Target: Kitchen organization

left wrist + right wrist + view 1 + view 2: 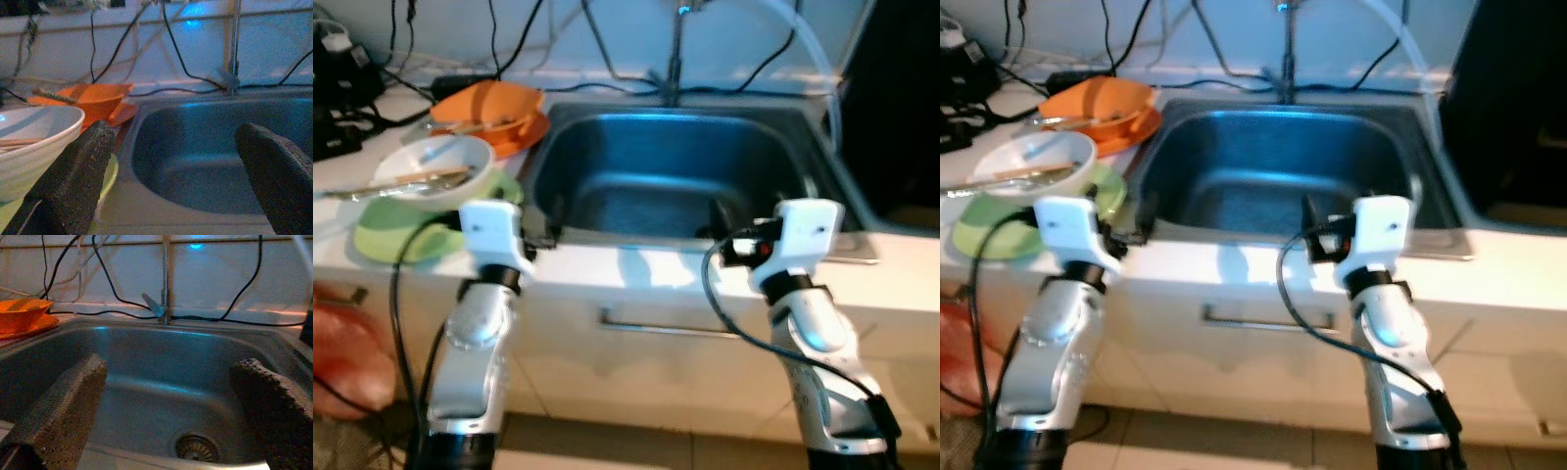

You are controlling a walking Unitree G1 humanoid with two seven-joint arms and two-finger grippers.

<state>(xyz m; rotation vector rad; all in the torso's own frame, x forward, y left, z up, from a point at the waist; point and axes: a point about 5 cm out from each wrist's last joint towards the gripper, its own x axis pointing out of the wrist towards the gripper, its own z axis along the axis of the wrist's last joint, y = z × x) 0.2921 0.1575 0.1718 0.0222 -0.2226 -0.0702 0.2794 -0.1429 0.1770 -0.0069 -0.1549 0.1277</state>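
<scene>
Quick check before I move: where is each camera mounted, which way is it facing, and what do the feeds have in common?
Left and right eye views: on the head, looking forward and down at the sink and counter; both silver arms show.
Left wrist view: along the open left end effector toward the white bowl, orange bowl and sink.
Right wrist view: along the open right end effector into the sink, drain visible.
All share the sink and faucet.

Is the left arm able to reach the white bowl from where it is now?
Probably yes. The left gripper is open at the counter edge, and the white bowl sits on a green plate just to its left, with nothing between them. Chopsticks lie inside the bowl.
</scene>
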